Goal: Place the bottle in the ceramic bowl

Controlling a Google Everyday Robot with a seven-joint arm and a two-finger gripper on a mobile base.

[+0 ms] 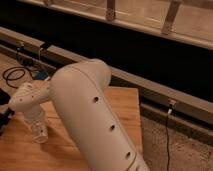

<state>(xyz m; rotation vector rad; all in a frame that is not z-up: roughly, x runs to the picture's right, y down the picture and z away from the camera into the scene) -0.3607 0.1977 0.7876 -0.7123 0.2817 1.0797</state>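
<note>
My large white arm (92,112) fills the middle of the camera view and reaches left over a wooden table (124,107). My gripper (39,132) hangs at the end of the wrist, low over the left part of the table top. A clear bottle shows between the gripper fingers, just above the table. No green ceramic bowl is in view. The arm hides much of the table's middle and front.
A coil of black cable (12,76) and a small blue object (43,75) lie behind the table at left. A grey rail (155,90) runs along the dark wall. A thin cable (167,135) hangs to the speckled floor right of the table edge.
</note>
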